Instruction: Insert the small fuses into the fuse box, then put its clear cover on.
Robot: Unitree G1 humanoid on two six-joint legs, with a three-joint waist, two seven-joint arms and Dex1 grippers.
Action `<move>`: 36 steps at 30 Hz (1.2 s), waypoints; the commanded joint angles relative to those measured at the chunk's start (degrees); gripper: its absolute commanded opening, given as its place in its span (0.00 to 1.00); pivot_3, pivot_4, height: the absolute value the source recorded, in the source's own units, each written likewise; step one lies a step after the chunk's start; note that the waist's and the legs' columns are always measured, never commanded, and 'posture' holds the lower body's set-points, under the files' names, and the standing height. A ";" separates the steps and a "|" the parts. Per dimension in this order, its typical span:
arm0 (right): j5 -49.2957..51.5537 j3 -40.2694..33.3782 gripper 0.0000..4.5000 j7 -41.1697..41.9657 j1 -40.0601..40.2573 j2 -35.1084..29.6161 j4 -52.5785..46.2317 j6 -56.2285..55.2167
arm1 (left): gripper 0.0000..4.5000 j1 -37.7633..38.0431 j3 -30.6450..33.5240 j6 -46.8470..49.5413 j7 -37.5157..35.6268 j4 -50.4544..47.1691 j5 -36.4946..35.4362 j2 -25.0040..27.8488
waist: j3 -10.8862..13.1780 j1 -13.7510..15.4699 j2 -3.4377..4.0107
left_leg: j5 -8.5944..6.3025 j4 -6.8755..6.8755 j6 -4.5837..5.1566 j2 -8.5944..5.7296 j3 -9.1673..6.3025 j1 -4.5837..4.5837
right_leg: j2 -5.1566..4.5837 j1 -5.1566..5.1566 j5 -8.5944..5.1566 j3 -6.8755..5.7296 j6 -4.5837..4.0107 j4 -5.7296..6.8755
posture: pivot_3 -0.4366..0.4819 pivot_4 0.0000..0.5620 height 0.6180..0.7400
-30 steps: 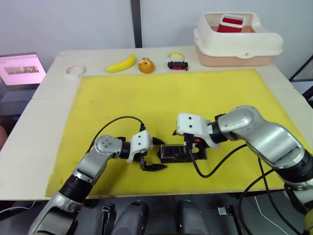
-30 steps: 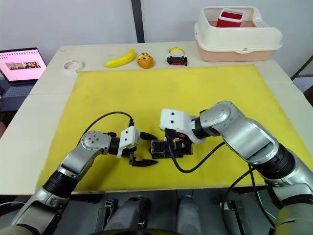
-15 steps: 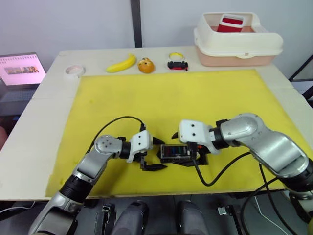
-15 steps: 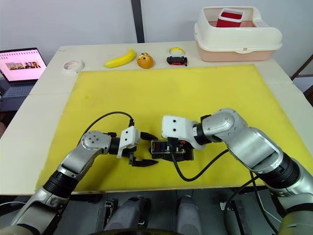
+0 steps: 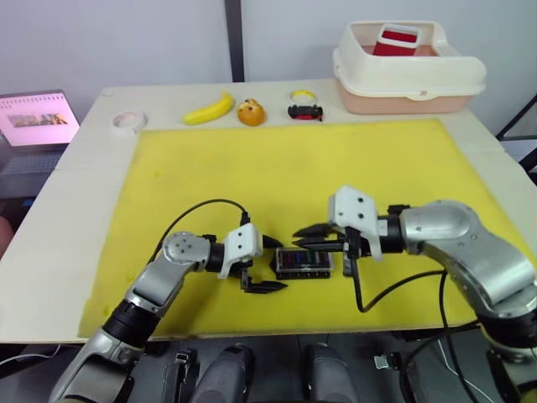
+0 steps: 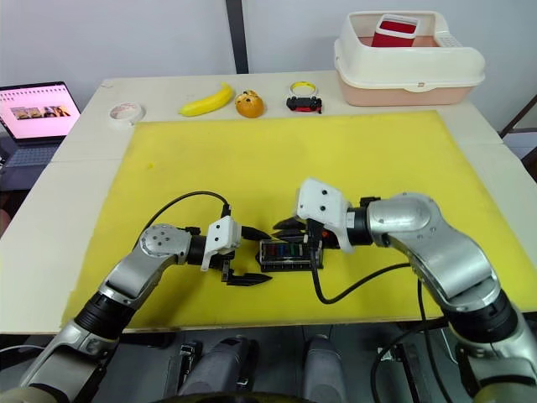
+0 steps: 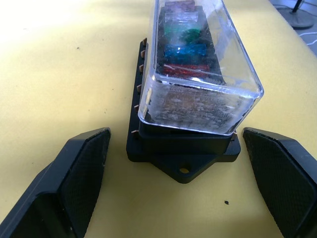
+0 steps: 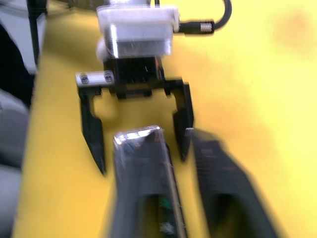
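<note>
Left eye view: the yellow mat point(image 5: 277, 168) covers most of the table point(image 5: 75, 180), and both my arms reach inward across its near part. My left arm is bent at the elbow, forearm angled toward the middle. My left gripper point(image 5: 264, 264) points at the fuse box point(image 5: 304, 262) with its fingers spread apart, empty, the box just beyond the tips. My right arm comes in from the near right side, forearm level, and my right gripper point(image 5: 315, 238) points toward the left gripper; its fingers are nearly shut and hold nothing, tips just above the far edge of the box.

Left wrist view: the fuse box lies flat on the mat between my left fingers point(image 7: 74, 168), touching neither. The clear cover point(image 7: 198, 64) sits on top of it. Small fuses point(image 7: 185, 49) in green, blue and red show through the cover, seated in their slots.
</note>
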 commanded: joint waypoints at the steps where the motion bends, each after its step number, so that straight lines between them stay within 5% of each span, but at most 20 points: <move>1: 1.12 -2.49 0.01 -0.76 2.18 0.56 -1.08 -3.52 | 1.00 -0.20 -0.35 0.36 -0.17 -0.30 0.01 -0.14 | 0.00 0.00 0.00 | 0.00 0.00 0.00 0.00 0.00 0.01 | 0.00 0.01 0.00 0.00 0.00 0.00 | 0.48 0.27 1.00; 18: 4.93 -3.02 0.01 -0.98 6.45 -0.29 0.93 -4.33 | 1.00 0.08 -0.58 0.96 -0.11 -1.26 0.10 -0.13 | 0.00 0.03 0.00 | -0.02 -0.02 0.03 0.00 0.00 0.16 | 0.01 0.17 0.00 0.00 0.00 -0.05 | 0.48 0.27 1.00; 26: -3.54 5.04 0.01 -0.46 9.16 0.62 15.27 -9.99 | 1.00 0.59 -0.75 1.35 0.28 -1.87 -0.02 -0.39 | -0.02 -0.04 -0.02 | -0.04 -0.15 0.05 0.02 0.03 0.51 | 0.02 0.47 -0.01 0.01 0.01 -0.11 | 0.48 0.27 1.00; 36: 0.47 7.49 0.01 2.18 6.68 -2.83 12.33 0.35 | 1.00 0.66 -0.94 1.24 0.32 -1.80 0.15 -0.41 | -0.15 0.05 -0.08 | -0.09 -0.19 0.14 0.05 -0.03 0.63 | 0.05 0.70 -0.02 -0.02 0.01 -0.31 | 0.48 0.27 1.00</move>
